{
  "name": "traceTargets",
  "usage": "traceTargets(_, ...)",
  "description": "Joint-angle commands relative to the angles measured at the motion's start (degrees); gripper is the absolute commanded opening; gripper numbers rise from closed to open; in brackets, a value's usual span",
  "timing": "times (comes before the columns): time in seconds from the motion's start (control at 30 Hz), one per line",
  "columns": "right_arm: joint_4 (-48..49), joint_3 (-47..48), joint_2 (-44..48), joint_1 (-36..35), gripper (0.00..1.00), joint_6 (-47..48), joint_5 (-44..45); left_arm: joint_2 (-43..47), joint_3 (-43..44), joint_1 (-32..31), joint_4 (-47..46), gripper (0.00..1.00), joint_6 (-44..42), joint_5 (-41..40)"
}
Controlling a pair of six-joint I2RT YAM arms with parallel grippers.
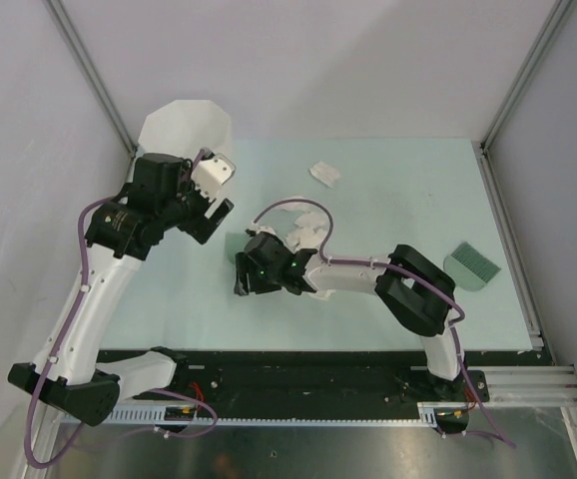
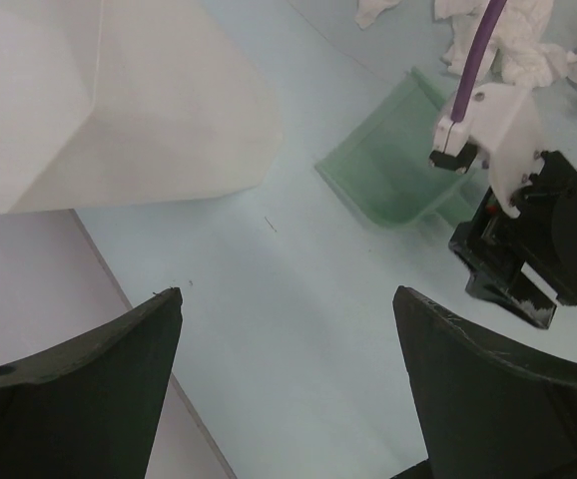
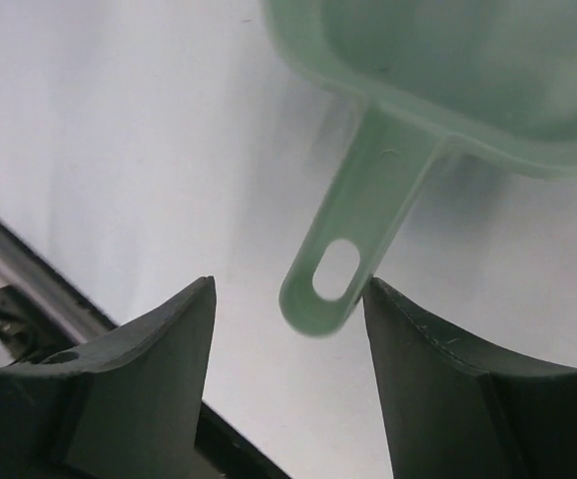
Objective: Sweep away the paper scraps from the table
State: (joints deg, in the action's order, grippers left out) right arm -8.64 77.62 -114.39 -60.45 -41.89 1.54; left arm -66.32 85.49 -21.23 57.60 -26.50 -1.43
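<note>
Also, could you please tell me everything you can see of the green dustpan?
The dustpan looks like pale, translucent green plastic: a shallow scoop with raised walls and a flat handle ending in an oval hanging hole. It lies on the table, with paper scraps just beyond it. The handle's end sits between the open fingers of the right hand; whether they touch it cannot be told.
</note>
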Motion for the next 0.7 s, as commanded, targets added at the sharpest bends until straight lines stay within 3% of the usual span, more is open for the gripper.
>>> traceTargets(0.0, 6.7, 4.5, -2.8, -0.8, 0.65, -0.3, -6.6, 0.7, 0.0, 0.2, -1.4, 0.91, 0.0, -1.1)
traceTargets(0.2, 2.1, 18.7, -10.8, -3.9, 0.70, 7.6, -13.4, 0.9, 0.4, 0.3, -1.4, 0.91, 0.1, -2.1)
traceTargets(0.27, 2.1, 19.5, -10.9, -3.8, 0.71, 8.7, -13.7, 1.2, 0.4, 0.5, -1.4, 0.91, 0.1, -2.3)
traceTargets(0.43, 4.2, 10.2, -0.8, -1.9, 0.72, 11.8, -8.9, 1.6, 0.2, 0.7, -1.3, 0.91, -0.3, -2.6)
traceTargets(0.67, -11.5, 4.0, 16.5, -2.3, 0.87, 23.9, 3.2, 0.2, 1.0, 0.6, -1.4, 0.91, 0.0, -0.6)
